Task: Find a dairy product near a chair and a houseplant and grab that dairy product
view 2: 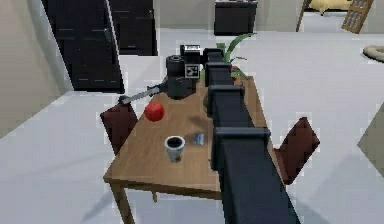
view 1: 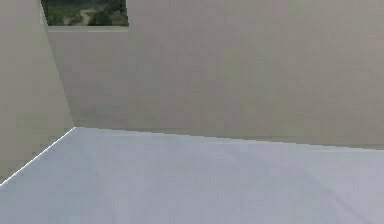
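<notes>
A wooden table (view 2: 150, 170) stands in the arm side view, with a dark red chair (view 2: 117, 124) at its left side and another (view 2: 297, 150) at its right. A green houseplant (view 2: 236, 50) sits at the table's far end. On the tabletop are a round red thing (view 2: 155, 112), a white cup with a dark inside (view 2: 176, 147) and a small bluish thing (view 2: 198, 137). My arm reaches out over the table. The gripper (view 2: 130, 98) points left past the table's edge, just above the red thing. I cannot tell whether it holds anything.
A dark door (view 2: 85, 40) stands in the wall at far left, and a dark cabinet (view 2: 235, 15) beyond the table. Pale floor lies around the table. In the forward view, two walls meet in a corner, with a window high up.
</notes>
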Motion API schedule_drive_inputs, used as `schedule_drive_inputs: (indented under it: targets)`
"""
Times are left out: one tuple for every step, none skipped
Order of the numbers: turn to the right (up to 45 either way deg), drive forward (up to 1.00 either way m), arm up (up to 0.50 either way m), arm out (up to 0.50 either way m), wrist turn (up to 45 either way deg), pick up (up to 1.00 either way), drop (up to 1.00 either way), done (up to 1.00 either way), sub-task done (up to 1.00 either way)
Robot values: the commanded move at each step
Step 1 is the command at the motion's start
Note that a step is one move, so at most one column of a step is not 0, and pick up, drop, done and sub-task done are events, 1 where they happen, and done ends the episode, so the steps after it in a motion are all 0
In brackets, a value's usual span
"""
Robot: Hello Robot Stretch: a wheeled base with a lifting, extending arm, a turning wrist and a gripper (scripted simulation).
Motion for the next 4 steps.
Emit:
schedule_drive_inputs:
  targets:
    - [0.0,0.00,0.00,0.00,33.0,0.00,0.00,0.00,0.00]
    - [0.0,0.00,-0.26,0.00,0.0,0.00,0.00,0.00,0.00]
    - [0.0,0.00,0.00,0.00,0.0,1.00,0.00,0.00,0.00]
    - [0.0,0.00,0.10,0.00,0.0,0.00,0.00,0.00,0.00]
